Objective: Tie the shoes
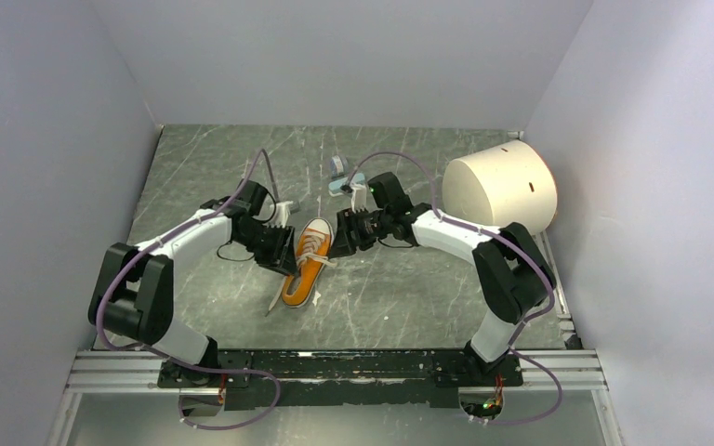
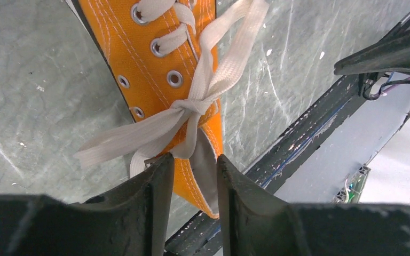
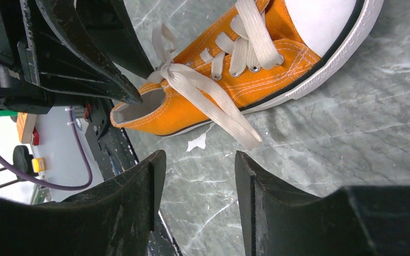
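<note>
Laces (image 2: 211,74) of cream white cross in one simple knot (image 2: 191,106) over the upper eyelets of the orange canvas sneaker (image 1: 301,277), and both loose ends trail away from it. One end lies flat over the shoe's side and onto the surface (image 1: 409,297). The sneaker sits near the middle of the grey marbled surface, between the two arms, resting on its white sole. Its white toe cap (image 3: 325,21) shows in the right wrist view. The left fingers (image 2: 149,197) stand at the heel opening with only a narrow gap between them. A strand from the knot and the heel collar both show in that gap, but whether the strand is pinched cannot be told. The right fingers (image 3: 133,197) hover just beside the shoe on its other side, about half open, with nothing between them but bare surface. A small white scrap (image 3: 196,142) lies on the surface beside the sole. Well apart, at the far right, a cream cylinder (image 1: 497,190) lies on its side. A small blue-grey object (image 1: 342,178), too small to identify, sits beyond the right arm's wrist.
</note>
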`<control>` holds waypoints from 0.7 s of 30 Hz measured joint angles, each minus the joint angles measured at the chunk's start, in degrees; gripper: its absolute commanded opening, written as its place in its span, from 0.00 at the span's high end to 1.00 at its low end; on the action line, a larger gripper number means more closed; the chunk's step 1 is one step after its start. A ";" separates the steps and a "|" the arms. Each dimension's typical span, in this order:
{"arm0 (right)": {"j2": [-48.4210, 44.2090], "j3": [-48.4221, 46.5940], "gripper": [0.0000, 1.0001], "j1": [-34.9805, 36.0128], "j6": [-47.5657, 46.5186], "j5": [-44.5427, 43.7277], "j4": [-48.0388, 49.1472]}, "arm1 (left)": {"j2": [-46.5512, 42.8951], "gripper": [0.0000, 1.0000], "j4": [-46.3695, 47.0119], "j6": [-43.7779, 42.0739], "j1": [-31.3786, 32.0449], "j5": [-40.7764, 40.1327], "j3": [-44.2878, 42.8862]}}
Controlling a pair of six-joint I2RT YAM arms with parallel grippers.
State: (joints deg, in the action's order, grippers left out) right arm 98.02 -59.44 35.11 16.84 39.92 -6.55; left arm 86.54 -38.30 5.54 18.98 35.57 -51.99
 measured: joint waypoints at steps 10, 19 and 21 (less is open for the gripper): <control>-1.33 2.80 0.48 0.00 0.85 -0.28 0.31 | 0.50 0.58 -0.09 0.13 0.79 -4.28 -1.16; -5.14 5.77 0.48 0.00 1.31 -0.26 0.31 | 0.37 0.67 0.42 0.79 0.85 -5.86 -1.64; -6.03 6.56 0.48 0.00 1.31 -0.26 0.31 | 0.39 0.67 0.42 0.85 0.90 -5.84 -1.64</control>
State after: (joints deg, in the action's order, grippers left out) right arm 91.98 -52.88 35.11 18.15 39.66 -6.24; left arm 86.94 -37.89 6.39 19.88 29.74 -53.63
